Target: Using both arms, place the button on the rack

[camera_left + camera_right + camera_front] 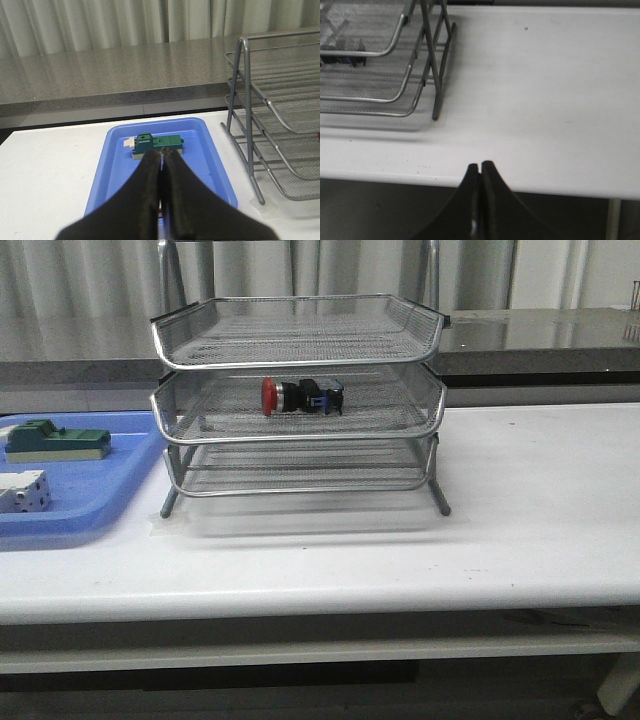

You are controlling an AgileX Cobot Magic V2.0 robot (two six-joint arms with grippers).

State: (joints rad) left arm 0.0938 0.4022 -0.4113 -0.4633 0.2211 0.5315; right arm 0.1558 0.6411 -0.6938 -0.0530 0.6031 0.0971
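Already the red-capped push button (301, 396) lay on its side in the silver wire-mesh rack's (300, 430) middle tray, between both clenched, empty black hands, left (161, 165) and right (480, 172), pulled back from the desk (520, 530).

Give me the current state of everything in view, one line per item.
Button: lying on its side in the rack's middle tray.
Rack: upright on the table, three trays.
Left gripper: jaws shut, empty.
Right gripper: jaws shut, empty.
Green block: resting in the blue tray.

Front and wrists sharing rack (300, 400)
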